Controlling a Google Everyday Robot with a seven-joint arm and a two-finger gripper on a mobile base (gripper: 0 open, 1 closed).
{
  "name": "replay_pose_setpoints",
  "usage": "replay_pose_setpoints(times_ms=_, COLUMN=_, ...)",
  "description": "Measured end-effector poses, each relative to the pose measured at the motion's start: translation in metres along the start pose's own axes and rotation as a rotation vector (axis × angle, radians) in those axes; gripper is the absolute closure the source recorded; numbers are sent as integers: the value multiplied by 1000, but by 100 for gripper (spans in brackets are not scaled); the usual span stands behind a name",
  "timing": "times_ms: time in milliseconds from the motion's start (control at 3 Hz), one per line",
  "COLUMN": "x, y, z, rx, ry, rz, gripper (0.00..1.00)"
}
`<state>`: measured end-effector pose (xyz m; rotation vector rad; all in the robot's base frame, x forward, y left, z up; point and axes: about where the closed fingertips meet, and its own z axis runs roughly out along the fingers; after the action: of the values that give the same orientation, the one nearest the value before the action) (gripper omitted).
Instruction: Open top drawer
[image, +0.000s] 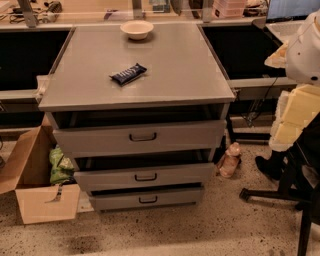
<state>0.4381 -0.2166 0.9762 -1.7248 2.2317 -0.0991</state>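
Note:
The top drawer (100, 137) is the widest of three grey metal drawers in a grey cabinet. Its small dark loop handle (143, 136) sits at the centre of the front. The front sits closed below the cabinet top, with a dark gap above it. My arm hangs at the right edge of the camera view, white above and pale yellow below. My gripper (286, 131) is at its lower end, to the right of the cabinet, about level with the top drawer and well apart from the handle.
The middle drawer (145, 176) and the smallest bottom drawer (147, 199) sit below. A white bowl (136, 29) and a dark snack bar (128, 74) lie on the cabinet top. An open cardboard box (40, 195) stands left; a small bottle (230, 159) and a black chair base (280, 192) stand right.

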Motion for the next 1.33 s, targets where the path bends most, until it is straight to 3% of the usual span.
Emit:
replay_pose_setpoints(times_ms=333, x=-2, y=1, z=-2, rx=14, ry=6, rz=-7, gripper=0)
replay_pose_setpoints(times_ms=667, x=-17, y=14, z=36, rx=-18, ry=-26, rz=-46, gripper=0)
replay_pose_setpoints(times_ms=1333, x=-62, y=53, z=160, rx=-184, ry=-92, rz=-212, gripper=0)
